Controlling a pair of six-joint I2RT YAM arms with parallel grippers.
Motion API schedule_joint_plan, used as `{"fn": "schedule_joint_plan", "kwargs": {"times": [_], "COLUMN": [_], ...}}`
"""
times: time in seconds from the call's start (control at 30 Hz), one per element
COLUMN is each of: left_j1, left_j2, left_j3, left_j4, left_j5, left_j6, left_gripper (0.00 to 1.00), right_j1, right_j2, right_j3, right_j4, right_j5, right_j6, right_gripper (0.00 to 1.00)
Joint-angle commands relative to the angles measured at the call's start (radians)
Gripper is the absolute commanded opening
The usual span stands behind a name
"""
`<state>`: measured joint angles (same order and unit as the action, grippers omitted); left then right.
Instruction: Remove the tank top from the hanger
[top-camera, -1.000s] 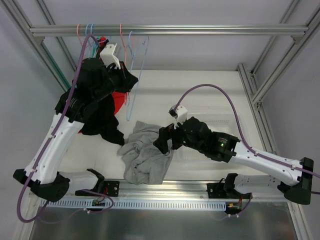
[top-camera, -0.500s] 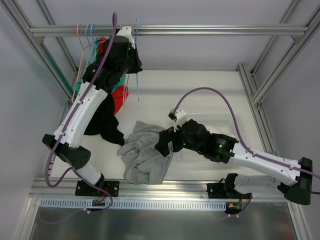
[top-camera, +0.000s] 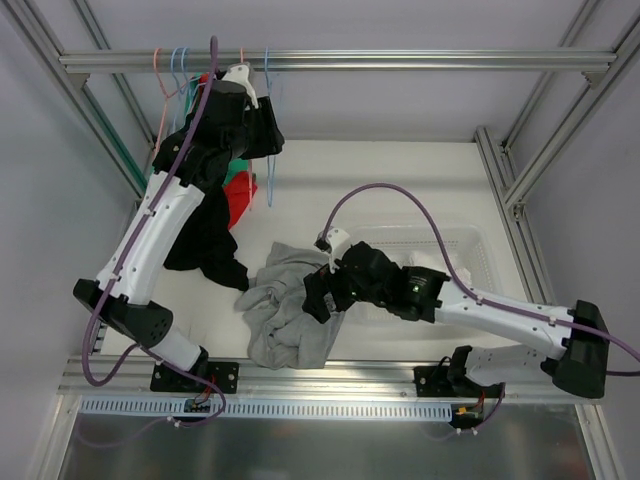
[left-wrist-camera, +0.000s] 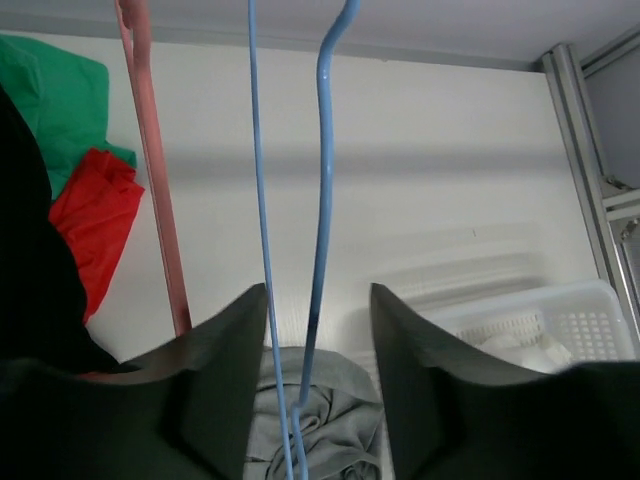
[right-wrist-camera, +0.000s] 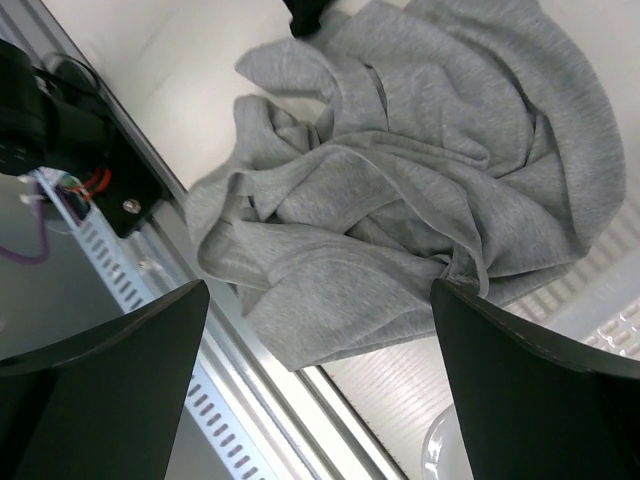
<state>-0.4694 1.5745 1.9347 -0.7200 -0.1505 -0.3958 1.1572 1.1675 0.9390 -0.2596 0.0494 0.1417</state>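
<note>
The grey tank top lies crumpled on the white table, off any hanger; it also shows in the right wrist view and far below in the left wrist view. A bare blue wire hanger hangs from the top rail. My left gripper is raised at that rail. Its jaws stand apart around the blue hanger, whose wires pass between them; the left wire runs along the left jaw's edge. My right gripper hovers open over the tank top's right side, holding nothing.
A pink hanger hangs left of the blue one. Green cloth, red cloth and a black garment lie at the left. A clear plastic bin sits right of the tank top. The front frame rail runs just below it.
My left arm has shifted and come down a little at the top rail with the blue hanger, and its jaws have parted. The right gripper has come down over the tank top.
</note>
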Motion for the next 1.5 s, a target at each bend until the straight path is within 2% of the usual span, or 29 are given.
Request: {"fn": "schedule_joint_plan", "kwargs": {"times": [0.0, 0.07, 0.13, 0.23, 0.3, 0.47, 0.53, 0.73, 0.77, 0.83, 0.87, 0.9, 0.93, 0.97, 1.0, 1.13, 1.17, 1.27, 1.47], "left_j1": [0.008, 0.008, 0.009, 0.008, 0.008, 0.008, 0.008, 0.008, 0.009, 0.009, 0.009, 0.009, 0.009, 0.009, 0.008, 0.008, 0.008, 0.008, 0.009], "left_j2": [-0.137, -0.195, -0.240, -0.394, -0.479, -0.784, -0.894, -1.114, -1.136, -1.189, -1.208, -1.226, -1.263, -1.283, -1.301, -1.372, -1.381, -1.406, -1.435], "left_j3": [0.012, 0.012, -0.003, -0.080, -0.144, -0.436, -0.552, -0.813, -0.839, -0.913, -0.939, -0.962, -1.009, -1.037, -1.084, -1.094, -1.097, -1.105, -1.112], "left_j4": [0.027, 0.024, 0.024, 0.024, 0.024, 0.024, 0.025, 0.025, 0.025, 0.024, 0.025, 0.027, 0.028, 0.031, 0.034, 0.039, 0.042, 0.044, 0.044], "left_j5": [0.054, 0.052, 0.066, 0.065, 0.030, -0.202, -0.215, -0.218, -0.219, -0.216, -0.215, -0.212, -0.212, -0.221, -0.233, -0.250, -0.267, -0.262, -0.262], "left_j6": [-0.006, 0.003, 0.014, 0.031, 0.046, 0.101, 0.106, 0.107, 0.112, 0.112, 0.101, 0.095, 0.091, 0.081, 0.075, 0.064, 0.058, 0.067, 0.060], "left_gripper": [0.53, 0.72, 0.98, 0.99, 0.99, 0.99, 0.99, 0.99, 0.99, 0.98, 0.99, 0.99, 0.99, 0.99, 0.99, 0.98, 0.99, 0.99, 0.99], "right_j1": [0.016, 0.021, 0.027, 0.061, 0.075, 0.105, 0.113, 0.113, 0.113, 0.111, 0.110, 0.110, 0.108, 0.108, 0.110, 0.114, 0.116, 0.116, 0.107], "right_j2": [0.098, 0.141, 0.198, 0.292, 0.354, 0.550, 0.607, 0.784, 0.797, 0.825, 0.824, 0.818, 0.793, 0.778, 0.753, 0.546, 0.438, 0.246, -0.003], "right_j3": [0.076, 0.102, 0.139, 0.202, 0.271, 0.352, 0.385, 0.420, 0.422, 0.399, 0.385, 0.345, 0.324, 0.307, 0.284, 0.233, 0.227, 0.248, 0.308], "right_j4": [0.010, 0.002, 0.002, -0.004, -0.033, -0.038, -0.038, -0.036, -0.035, -0.024, 0.005, 0.029, 0.054, 0.074, 0.094, 0.109, 0.109, 0.028, -0.104], "right_j5": [-0.022, -0.007, -0.009, -0.016, 0.056, 0.128, 0.184, 0.202, 0.195, 0.193, 0.172, 0.161, 0.147, 0.132, 0.113, 0.131, 0.145, 0.231, 0.380], "right_j6": [-0.085, -0.108, -0.122, -0.172, -0.165, -0.175, -0.174, -0.177, -0.185, -0.179, -0.166, -0.162, -0.154, -0.152, -0.146, -0.148, -0.151, -0.171, -0.310], "right_gripper": [1.00, 0.99, 1.00, 1.00, 0.99, 0.99, 1.00, 0.99, 0.96, 0.83, 0.59, 0.44, 0.34, 0.05, 0.00, 0.00, 0.00, 0.00, 0.00]}}
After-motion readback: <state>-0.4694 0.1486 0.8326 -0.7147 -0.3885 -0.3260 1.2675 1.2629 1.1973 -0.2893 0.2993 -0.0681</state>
